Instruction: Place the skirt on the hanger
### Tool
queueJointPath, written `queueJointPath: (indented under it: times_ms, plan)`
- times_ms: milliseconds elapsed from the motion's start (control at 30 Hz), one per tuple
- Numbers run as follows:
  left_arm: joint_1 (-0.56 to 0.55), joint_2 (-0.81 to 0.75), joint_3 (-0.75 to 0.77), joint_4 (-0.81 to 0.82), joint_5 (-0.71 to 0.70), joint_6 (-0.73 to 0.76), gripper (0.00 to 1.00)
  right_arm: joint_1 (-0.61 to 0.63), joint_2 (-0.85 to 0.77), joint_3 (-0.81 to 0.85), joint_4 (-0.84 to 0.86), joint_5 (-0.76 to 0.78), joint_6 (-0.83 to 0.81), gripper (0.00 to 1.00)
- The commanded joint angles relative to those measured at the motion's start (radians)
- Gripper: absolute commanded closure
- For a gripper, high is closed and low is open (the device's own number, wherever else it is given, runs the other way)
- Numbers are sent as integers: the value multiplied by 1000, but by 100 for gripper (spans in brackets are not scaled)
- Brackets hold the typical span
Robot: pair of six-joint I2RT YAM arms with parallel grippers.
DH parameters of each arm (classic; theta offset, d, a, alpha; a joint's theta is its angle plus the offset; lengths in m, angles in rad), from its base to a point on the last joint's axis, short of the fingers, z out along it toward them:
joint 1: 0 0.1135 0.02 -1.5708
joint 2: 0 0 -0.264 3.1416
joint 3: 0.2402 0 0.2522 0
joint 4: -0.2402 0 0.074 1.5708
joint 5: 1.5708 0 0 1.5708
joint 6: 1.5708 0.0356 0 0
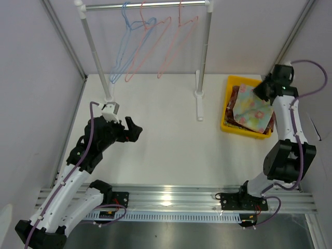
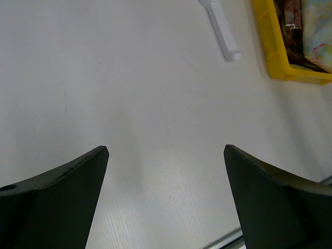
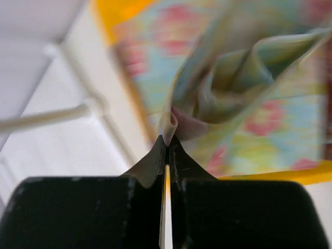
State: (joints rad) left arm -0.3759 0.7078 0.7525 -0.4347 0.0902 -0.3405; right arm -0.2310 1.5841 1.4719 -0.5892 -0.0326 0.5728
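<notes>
A floral skirt [image 1: 251, 110], pale green with pink flowers, lies in the yellow bin [image 1: 229, 99] at the right. My right gripper [image 1: 261, 91] is shut on a fold of the skirt [image 3: 218, 88] and pinches it at its fingertips [image 3: 167, 139] over the bin. Several wire hangers [image 1: 148, 44], blue and pink, hang from the rail [image 1: 150, 5] at the back. My left gripper [image 1: 136, 129] is open and empty above the bare table at the left; in its wrist view the fingers [image 2: 67, 192] stand wide apart.
The rack's two white posts [image 1: 203, 57] stand on feet [image 1: 199, 106] on the table; one foot shows in the left wrist view [image 2: 222, 32]. Darker patterned cloth [image 1: 234, 97] lies under the skirt in the bin. Grey walls close in both sides.
</notes>
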Motion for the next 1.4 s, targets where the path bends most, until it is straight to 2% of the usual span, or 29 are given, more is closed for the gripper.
queueJointPath:
  times_ms: [0, 33, 100, 133, 267, 400, 533, 733, 767, 833, 867, 900, 1000, 1133, 1300, 1367]
  plan:
    - [-3, 5, 4, 21, -6, 0, 1, 192, -42, 235, -95, 72, -69, 100]
    - [-3, 7, 5, 21, -9, 1, 1, 299, -52, 263, -106, 92, -77, 100]
    - [-3, 10, 5, 21, -20, 1, 1, 392, -62, 306, -132, 138, -86, 100]
    - [-3, 12, 7, 16, -23, 3, 1, 477, -70, 311, -138, 152, -91, 100]
    - [-3, 22, 21, -4, -38, 0, 1, 671, -130, 245, -137, 243, -83, 100]
    - [-3, 39, 47, -27, -17, -40, 1, 826, -188, 52, -75, 276, -41, 100]
    - [-3, 59, 33, -29, -1, -100, 1, 944, -236, -250, 14, 272, 25, 100]
    - [-3, 108, -97, 34, 38, -199, 1, 1162, -191, -530, 149, 254, 171, 100]
    - [-3, 114, -114, 50, 64, -237, 1, 1183, -185, -577, 179, 241, 195, 97]
    - [-1, 119, -187, 112, 92, -288, 1, 1248, -179, -601, 189, 250, 211, 85]
    - [-3, 125, -205, 131, 114, -304, 1, 1269, -182, -602, 171, 282, 217, 76]
    - [-3, 128, -229, 145, 118, -316, 1, 1286, -188, -599, 154, 298, 229, 56]
    - [-3, 140, -271, 177, 120, -334, 1, 1335, -236, -564, 95, 339, 223, 36]
    - [-3, 147, -288, 182, 105, -356, 3, 1386, -279, -464, 9, 398, 205, 30]
    - [-3, 139, -286, 166, 71, -368, 12, 1395, -176, -323, -29, 464, 127, 37]
    - [-3, 151, -280, 146, 71, -371, 16, 1382, -123, -239, -43, 487, 67, 36]
